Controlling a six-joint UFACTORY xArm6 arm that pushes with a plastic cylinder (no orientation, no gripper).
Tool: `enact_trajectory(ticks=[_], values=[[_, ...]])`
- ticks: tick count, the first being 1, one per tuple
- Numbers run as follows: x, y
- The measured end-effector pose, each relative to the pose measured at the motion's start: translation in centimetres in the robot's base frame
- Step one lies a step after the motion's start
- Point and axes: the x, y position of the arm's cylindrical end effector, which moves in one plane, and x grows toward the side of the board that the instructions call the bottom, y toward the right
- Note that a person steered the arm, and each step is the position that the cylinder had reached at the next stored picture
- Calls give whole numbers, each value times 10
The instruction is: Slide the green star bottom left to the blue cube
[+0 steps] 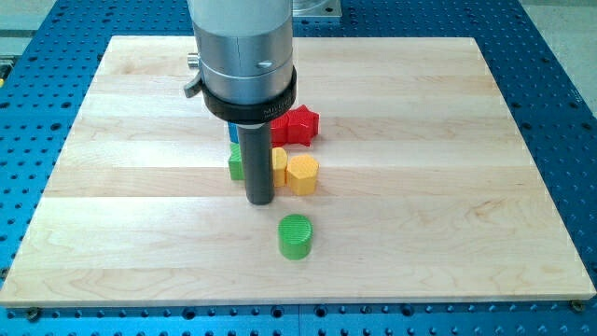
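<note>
Wooden board (pixel 112 187) on a blue pegboard. A green block (pixel 236 166), probably the star, and a sliver of blue cube (pixel 232 133) peek from behind my rod; my tip (pixel 259 202), which has no jaws, rests just beside it. Better to come round and push gently down-left, clear of the yellow blocks (pixel 300 174) and green cylinder (pixel 297 236).

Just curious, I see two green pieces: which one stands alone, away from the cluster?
The round green cylinder, alone toward the view's bottom. The other green block sits in the cluster, partly hidden behind the rod above my tip.
</note>
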Motion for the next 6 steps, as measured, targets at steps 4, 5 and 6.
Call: enact_trajectory(ticks=[4, 5, 6], values=[[-36, -79], [-67, -42], [-125, -84]])
